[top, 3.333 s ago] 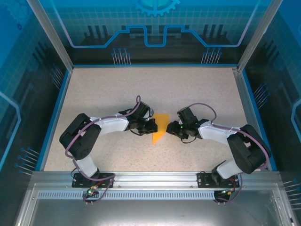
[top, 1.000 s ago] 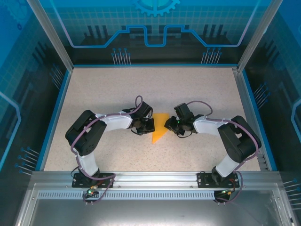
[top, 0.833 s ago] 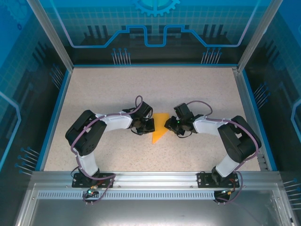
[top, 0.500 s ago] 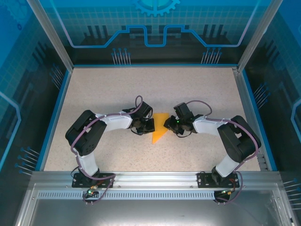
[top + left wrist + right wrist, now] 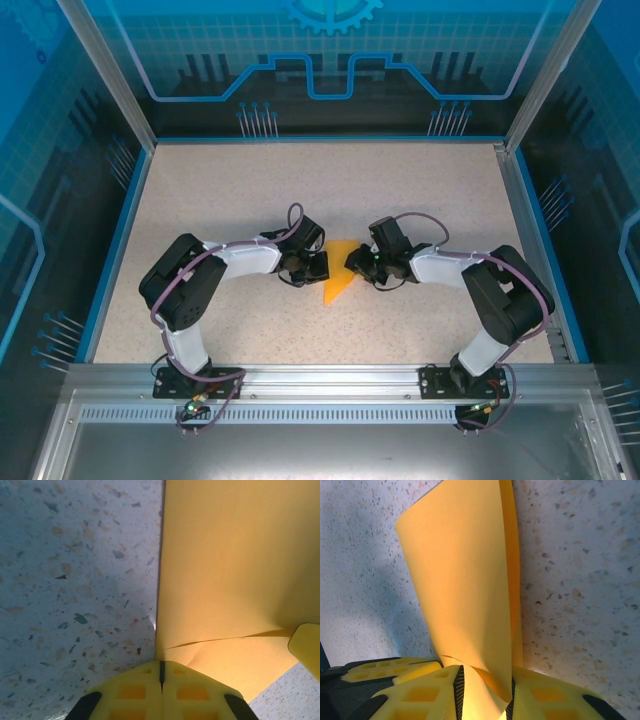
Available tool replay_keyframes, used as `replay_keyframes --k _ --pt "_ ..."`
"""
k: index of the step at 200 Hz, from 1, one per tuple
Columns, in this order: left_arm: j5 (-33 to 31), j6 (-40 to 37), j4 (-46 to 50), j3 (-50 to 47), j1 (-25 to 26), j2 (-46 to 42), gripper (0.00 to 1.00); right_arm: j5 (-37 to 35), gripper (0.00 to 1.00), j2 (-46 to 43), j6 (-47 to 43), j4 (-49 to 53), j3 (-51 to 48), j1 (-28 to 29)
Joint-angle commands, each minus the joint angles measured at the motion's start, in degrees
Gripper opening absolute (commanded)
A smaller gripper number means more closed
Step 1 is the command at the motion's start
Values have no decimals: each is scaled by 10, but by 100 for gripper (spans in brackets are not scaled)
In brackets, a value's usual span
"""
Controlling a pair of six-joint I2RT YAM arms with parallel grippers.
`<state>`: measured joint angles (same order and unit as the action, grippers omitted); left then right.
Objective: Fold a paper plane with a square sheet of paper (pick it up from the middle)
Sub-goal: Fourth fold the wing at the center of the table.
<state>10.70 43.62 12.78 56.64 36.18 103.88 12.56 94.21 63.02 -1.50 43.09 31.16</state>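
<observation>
The orange sheet of paper (image 5: 338, 282), already creased into a pointed shape, lies at the middle of the speckled surface (image 5: 250, 190) between the two arms. The left claw (image 5: 161, 667) is closed tight, and the sheet's straight edge runs right into the seam between its tips, which looks like a pinch holding that side. The right claw (image 5: 485, 680) stands partly open with a curled-up part of the sheet passing between its pads, not yet pressed flat. The step in hand seems to be folding that raised side over. To do it well, the left side should act as a fixed anchor. The right claw should take the curl squarely, carry it across until the edges line up, and then press along the bend so the crease comes out sharp without twisting or tearing.
</observation>
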Motion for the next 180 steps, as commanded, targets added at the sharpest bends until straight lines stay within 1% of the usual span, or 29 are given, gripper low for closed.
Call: replay_keyframes --k 1,47,86,101,123,139,180 --pt "-21 2 35 -12 3 20 1 21 29 8 12 -4 -8 19" --pt "-20 2 36 -12 3 19 1 26 29 17 15 -1 -5 29" --pt "-19 2 36 -12 3 19 1 17 28 31 0 -3 3 6" --pt "-17 1 36 -12 3 19 1 15 26 34 -9 0 9 -2" --pt "-10 -4 41 -7 4 18 2 41 22 39 -11 -26 3 -13" --pt "-7 -8 44 -3 3 12 2 52 17 41 -9 -30 2 -15" --pt "-4 -29 52 7 3 -17 4 50 15 20 2 -47 -26 -27"
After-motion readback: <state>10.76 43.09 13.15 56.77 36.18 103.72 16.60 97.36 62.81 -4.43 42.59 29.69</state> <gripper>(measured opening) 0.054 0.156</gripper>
